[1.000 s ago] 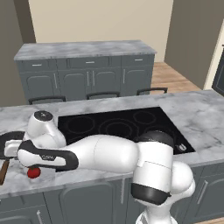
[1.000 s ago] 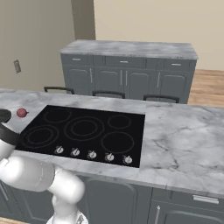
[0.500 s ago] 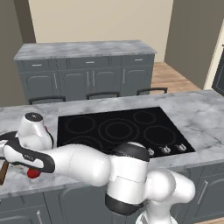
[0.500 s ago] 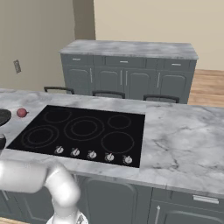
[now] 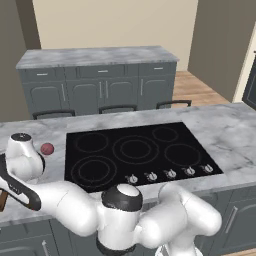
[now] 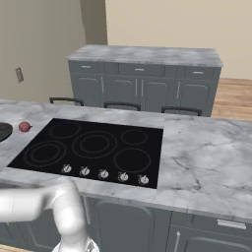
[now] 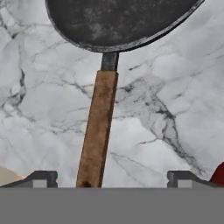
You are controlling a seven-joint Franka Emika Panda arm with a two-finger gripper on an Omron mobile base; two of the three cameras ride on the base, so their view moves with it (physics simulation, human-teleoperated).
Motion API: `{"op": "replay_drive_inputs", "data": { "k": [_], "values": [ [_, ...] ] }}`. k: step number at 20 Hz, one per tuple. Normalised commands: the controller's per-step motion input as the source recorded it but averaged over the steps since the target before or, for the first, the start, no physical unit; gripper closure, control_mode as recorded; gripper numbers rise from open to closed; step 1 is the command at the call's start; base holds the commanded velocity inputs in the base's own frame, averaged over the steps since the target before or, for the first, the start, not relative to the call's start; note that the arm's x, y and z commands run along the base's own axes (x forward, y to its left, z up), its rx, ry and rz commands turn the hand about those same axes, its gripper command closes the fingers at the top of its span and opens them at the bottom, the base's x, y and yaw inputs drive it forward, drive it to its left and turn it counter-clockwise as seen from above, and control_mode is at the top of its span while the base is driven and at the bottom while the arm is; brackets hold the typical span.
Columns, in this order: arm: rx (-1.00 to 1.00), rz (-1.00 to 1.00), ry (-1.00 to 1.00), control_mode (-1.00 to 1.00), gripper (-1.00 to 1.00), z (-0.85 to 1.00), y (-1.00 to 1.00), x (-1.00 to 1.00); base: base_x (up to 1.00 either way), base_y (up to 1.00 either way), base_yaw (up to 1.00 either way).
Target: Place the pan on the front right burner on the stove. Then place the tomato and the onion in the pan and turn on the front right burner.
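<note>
Left base view: the white arm sweeps low and far out from its base, past the stove's (image 5: 135,150) left edge, its wrist bent down over the grey marble desk (image 5: 230,130). The onion (image 5: 47,149) sits on the desk just beside the stove's left edge, near the arm's wrist. The front right burner (image 5: 181,154), nearest the silver knobs, lies bare on the far side of the stove from the arm, so the pan's trip will likely be a long carry across the glass.

Right base view: the stove (image 6: 93,145) is bare, the front right burner (image 6: 132,160) unoccupied. The onion (image 6: 24,127) rests left of the stove, and the dark rim of the pan (image 6: 4,131) shows at the frame's edge, just beyond the onion.

Hand view: the pincer (image 7: 111,179) hangs released, jaws spread wide to either side of the pan's wooden handle (image 7: 96,131), gripping nothing. The pan (image 7: 118,22) lies flat on the desk, the handle running back toward the hand. The handle sits left of centre between the tips; a good grasp would probably mean centring on it, lowering until the fingers bracket the wood, then closing firmly so the pan does not swing. The tomato (image 7: 218,174) peeks in beside the right tip and should be kept clear of on the way down.
</note>
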Motion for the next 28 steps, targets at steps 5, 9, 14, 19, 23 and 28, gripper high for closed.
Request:
{"op": "replay_drive_inputs", "data": {
  "k": [5, 9, 14, 19, 23, 28],
  "values": [
    [-0.10, 0.00, 0.00, -1.00, -1.00, -0.32, 0.37, 0.03, 0.00, 0.00, 0.00],
    [-0.09, 0.00, 0.00, -1.00, -1.00, -0.38, 0.35, 0.05, 0.00, 0.00, 0.00],
    [-0.08, 0.00, 0.01, -1.00, -1.00, -0.41, 0.28, 0.06, 0.00, 0.00, 0.00],
    [-0.05, 0.00, 0.03, -1.00, 1.00, -0.32, 0.16, 0.08, 0.00, 0.00, 0.00],
    [0.00, -0.04, 0.02, -1.00, 1.00, -0.03, 0.00, 0.00, 0.00, 0.00, 0.00],
    [0.00, -0.20, 0.00, -1.00, 1.00, 0.00, -0.47, -0.01, 0.00, 0.00, 0.00]
  ]
}}
